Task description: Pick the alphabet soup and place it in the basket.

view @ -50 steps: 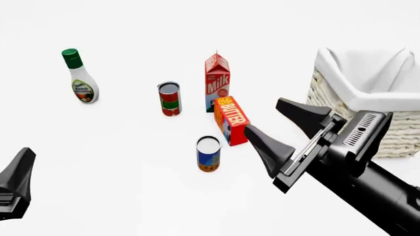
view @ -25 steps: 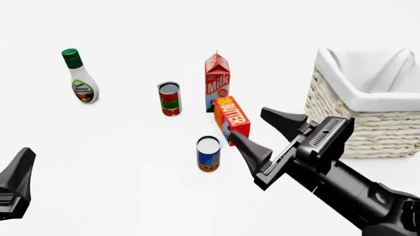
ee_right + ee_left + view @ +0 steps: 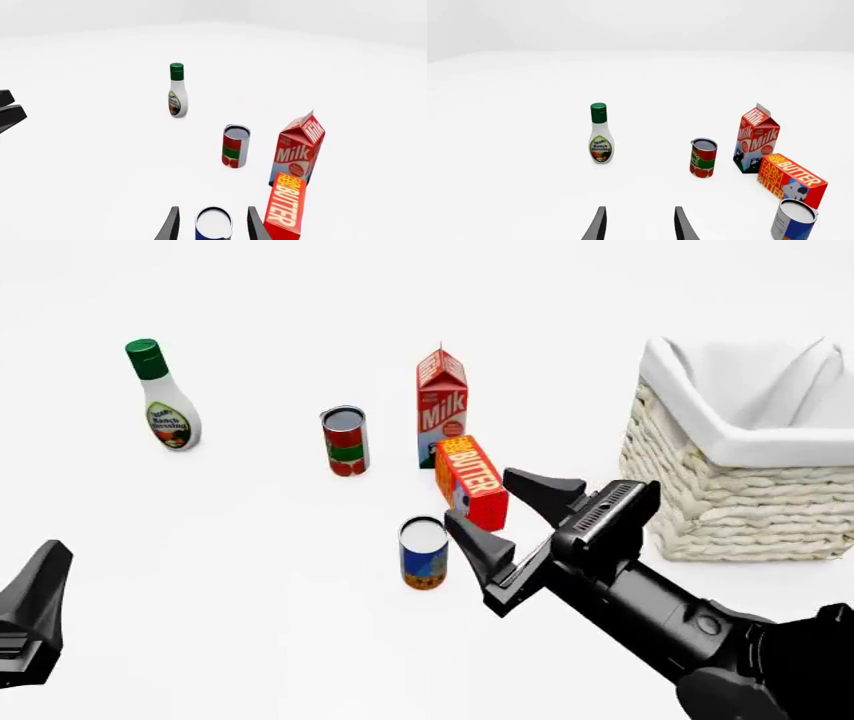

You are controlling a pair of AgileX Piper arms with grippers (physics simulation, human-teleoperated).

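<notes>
The alphabet soup [image 3: 423,553] is a small can with a blue and orange label and a pale top, standing upright in front of the butter box. My right gripper [image 3: 507,512] hangs open just to its right, and the near fingertip is close to the can without touching it. In the right wrist view the alphabet soup's top [image 3: 213,222] shows between the two fingers of the right gripper [image 3: 212,229]. The cream wicker basket [image 3: 747,510] with white lining stands at the far right. My left gripper [image 3: 34,615] rests at the lower left, open in the left wrist view [image 3: 639,227] and holding nothing.
A butter box [image 3: 471,483] leans just behind the soup, with a milk carton [image 3: 442,405] behind it. A red-and-green can [image 3: 344,440] stands left of the carton. A ranch dressing bottle [image 3: 163,400] is at the far left.
My right gripper has moved left and down, away from the basket and toward the soup can, staying open. The left gripper and all objects are unmoved.
</notes>
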